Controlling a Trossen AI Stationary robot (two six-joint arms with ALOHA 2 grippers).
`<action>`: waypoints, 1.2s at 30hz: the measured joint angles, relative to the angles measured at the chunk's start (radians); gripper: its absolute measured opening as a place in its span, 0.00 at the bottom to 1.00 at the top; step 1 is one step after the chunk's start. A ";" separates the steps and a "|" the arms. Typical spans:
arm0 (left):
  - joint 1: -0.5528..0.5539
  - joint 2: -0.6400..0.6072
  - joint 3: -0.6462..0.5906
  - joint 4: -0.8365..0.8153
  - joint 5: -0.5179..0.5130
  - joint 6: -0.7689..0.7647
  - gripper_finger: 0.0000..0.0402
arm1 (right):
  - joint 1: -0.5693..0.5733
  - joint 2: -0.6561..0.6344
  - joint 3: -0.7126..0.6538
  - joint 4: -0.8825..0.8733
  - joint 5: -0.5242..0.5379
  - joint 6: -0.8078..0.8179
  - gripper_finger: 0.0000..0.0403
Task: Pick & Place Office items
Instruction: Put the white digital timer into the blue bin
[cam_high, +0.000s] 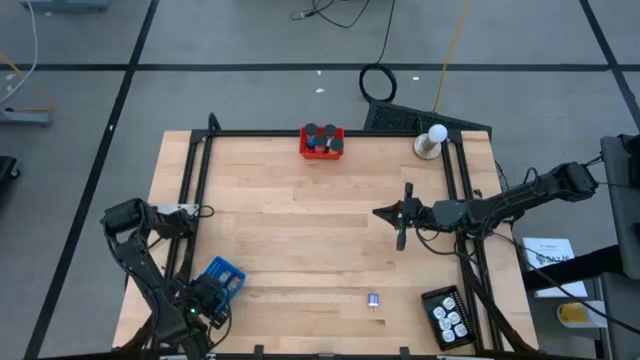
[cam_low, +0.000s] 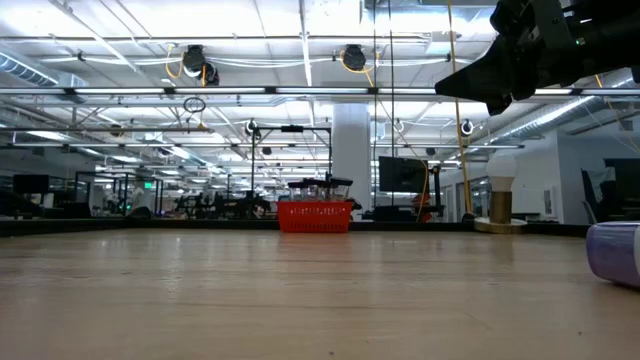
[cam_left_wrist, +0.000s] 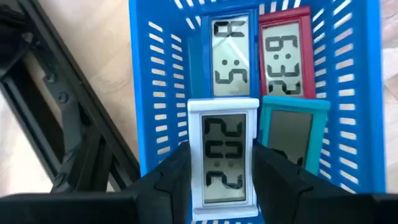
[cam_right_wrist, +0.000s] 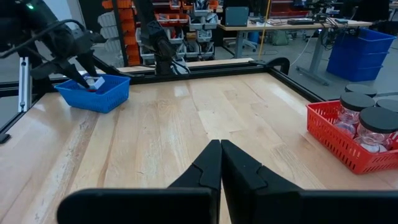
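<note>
The left gripper's (cam_left_wrist: 222, 186) jaws are clamped on the two long sides of a white-framed rectangular digital clock (cam_left_wrist: 224, 152) with a grey display, holding it over the open blue slotted plastic basket (cam_left_wrist: 155, 106). Inside that basket lie three more small clocks of the same kind: a blue-framed one (cam_left_wrist: 229, 56) and a red-framed one (cam_left_wrist: 284, 53) side by side at the far end, and a teal-framed one (cam_left_wrist: 292, 134) just beside the held clock. In the high view the basket (cam_high: 222, 276) sits near the front left corner of the light wooden surface (cam_high: 300, 210), with the left gripper (cam_high: 205, 297) over its near edge. The right gripper (cam_right_wrist: 220, 163) has its jaws pressed fully together and empty; it hangs above the surface right of centre (cam_high: 402, 215), well apart from everything else. A small purple-and-white cylindrical piece (cam_high: 373, 300) lies alone near the front edge. A red slotted plastic basket (cam_high: 322, 143) holding black-lidded round jars (cam_high: 320, 134) stands at the middle of the far edge. A white ball on a round stand (cam_high: 433, 140) is at the far right. A black tray (cam_high: 446, 314) with white-labelled round pieces rests at the front right corner.
</note>
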 joint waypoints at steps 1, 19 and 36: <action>0.000 -0.008 -0.014 0.013 0.000 0.000 0.35 | 0.000 0.000 0.000 0.000 0.000 0.000 0.00; -0.001 -0.020 -0.077 0.091 0.044 0.018 0.48 | 0.000 0.000 0.000 0.000 0.000 0.000 0.00; 0.031 -0.028 0.042 -0.122 -0.070 0.062 0.41 | 0.000 0.000 0.000 0.000 0.000 0.000 0.00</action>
